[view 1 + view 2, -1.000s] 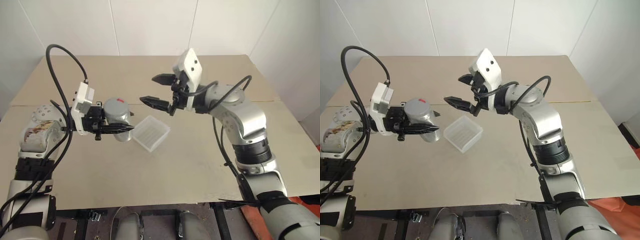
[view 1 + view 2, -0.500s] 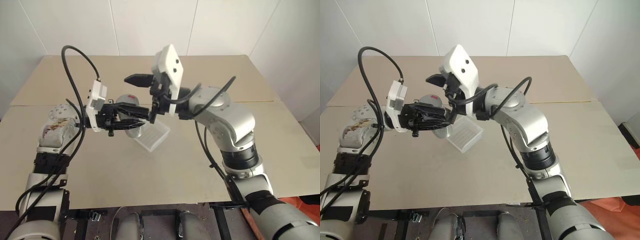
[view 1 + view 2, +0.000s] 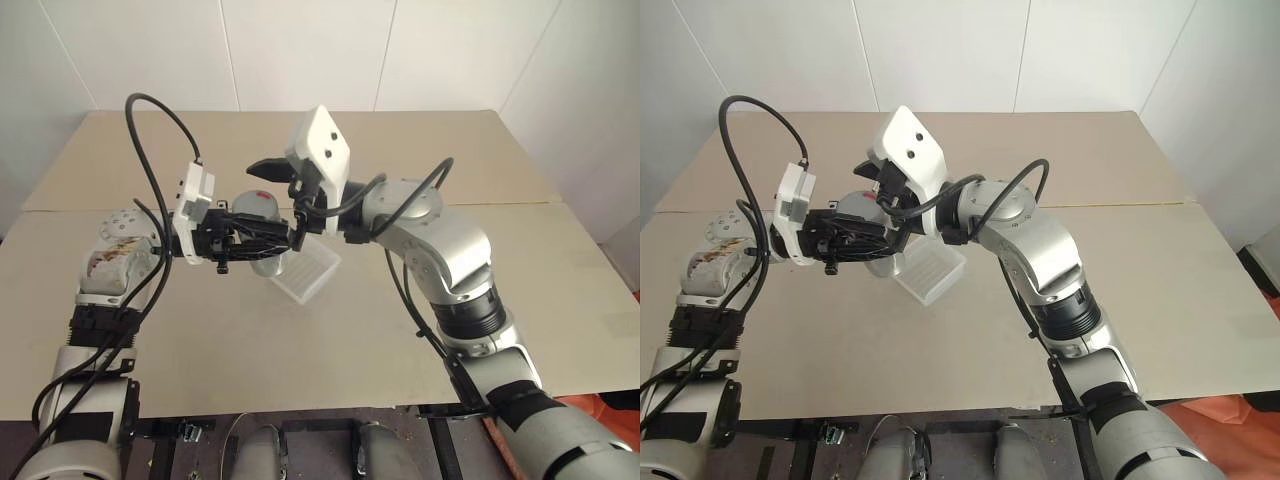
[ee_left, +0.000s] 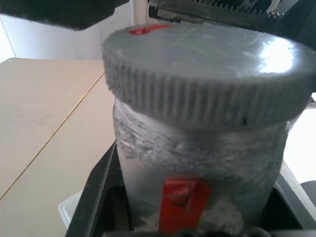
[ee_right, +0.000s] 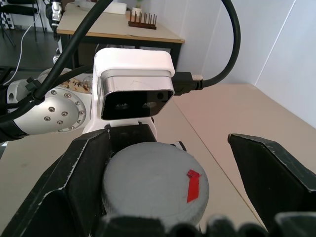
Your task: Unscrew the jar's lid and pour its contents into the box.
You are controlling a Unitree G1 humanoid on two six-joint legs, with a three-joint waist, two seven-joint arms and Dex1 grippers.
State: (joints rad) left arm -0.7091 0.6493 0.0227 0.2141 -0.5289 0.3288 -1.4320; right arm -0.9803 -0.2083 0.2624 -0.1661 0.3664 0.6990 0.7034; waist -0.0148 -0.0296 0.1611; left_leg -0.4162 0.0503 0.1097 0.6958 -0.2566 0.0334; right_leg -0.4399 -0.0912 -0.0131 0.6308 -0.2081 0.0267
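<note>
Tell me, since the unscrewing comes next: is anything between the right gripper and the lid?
Nothing visible. The right gripper is open with its fingers on either side of the lid, which is still on the jar held by the left gripper.

The jar (image 4: 197,163) in my left gripper (image 3: 262,240) is dull silver-grey metal, scuffed and rough below its threads. Its lid (image 4: 207,74) has a finely ribbed edge and a faint sheen on top. Beneath the jar, the box (image 3: 312,272) looks like translucent ribbed plastic on the matt beige table (image 3: 300,340).
</note>
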